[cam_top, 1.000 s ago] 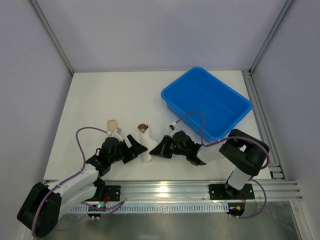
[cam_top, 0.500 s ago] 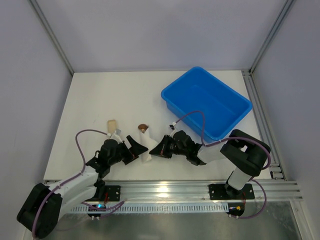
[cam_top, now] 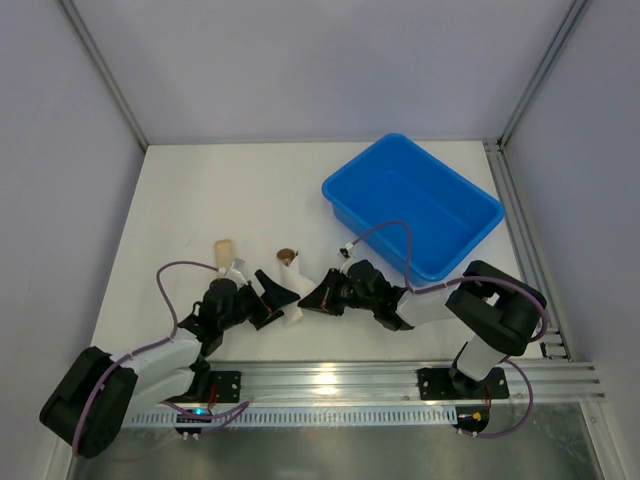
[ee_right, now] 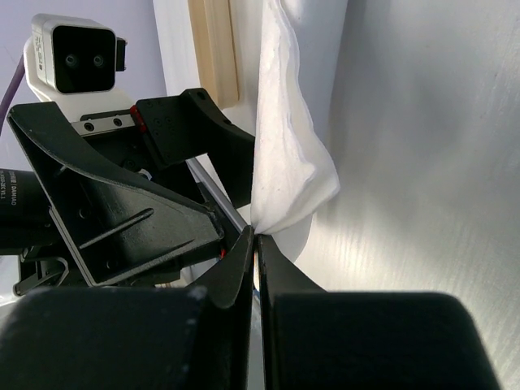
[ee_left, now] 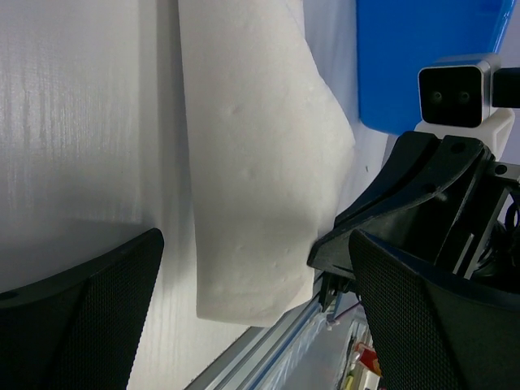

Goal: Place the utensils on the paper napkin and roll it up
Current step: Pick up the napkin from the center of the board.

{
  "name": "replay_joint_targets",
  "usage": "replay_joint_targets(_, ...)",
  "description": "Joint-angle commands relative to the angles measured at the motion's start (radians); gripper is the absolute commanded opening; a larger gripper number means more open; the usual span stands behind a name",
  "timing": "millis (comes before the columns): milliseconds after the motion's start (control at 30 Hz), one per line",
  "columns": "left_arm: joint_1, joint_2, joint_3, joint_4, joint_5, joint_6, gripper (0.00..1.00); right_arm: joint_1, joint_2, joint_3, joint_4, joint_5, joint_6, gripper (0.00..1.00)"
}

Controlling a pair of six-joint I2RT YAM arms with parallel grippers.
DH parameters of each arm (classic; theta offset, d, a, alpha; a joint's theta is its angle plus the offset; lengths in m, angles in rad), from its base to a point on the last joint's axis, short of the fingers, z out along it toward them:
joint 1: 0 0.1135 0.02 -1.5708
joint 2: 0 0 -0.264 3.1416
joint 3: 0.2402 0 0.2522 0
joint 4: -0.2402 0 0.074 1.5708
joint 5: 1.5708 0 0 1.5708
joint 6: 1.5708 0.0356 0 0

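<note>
Near edge, centre: rolled white paper napkin point(cam_top: 291, 303), gold-bronze spoon bowl point(cam_top: 287, 256) poking out far end; right gripper point(ee_right: 254, 236) is pinching napkin's corner, left gripper point(cam_top: 270, 298) is gaping apart.

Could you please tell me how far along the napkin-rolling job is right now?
Done: the napkin is bundled into a roll, with the spoon bowl poking from its far end; the fork is hidden. In hand: the right gripper is shut on the napkin's edge, and the left gripper is open astride the roll. Left: probably tightening the wrap and letting go.
</note>
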Motion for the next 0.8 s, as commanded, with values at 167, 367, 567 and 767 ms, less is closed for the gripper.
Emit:
replay_joint_targets(167,0.004,0.128,-0.109,0.18,0.024,-0.08,0.99,-0.001,-0.035,0.03,0.05,-0.003,0.014,0.03)
replay_joint_targets(367,0.004,0.217,-0.108,0.26,0.037,-0.089,0.99,-0.003,-0.026,0.03,0.061,-0.003,0.021,0.04)
replay_joint_targets(567,0.004,0.352,-0.117,0.407,0.063,-0.11,0.99,-0.001,-0.018,0.033,0.075,-0.01,0.031,0.04)
replay_joint_targets(767,0.004,0.594,-0.142,0.688,0.097,-0.13,0.99,-0.001,-0.015,0.033,0.079,-0.013,0.034,0.03)
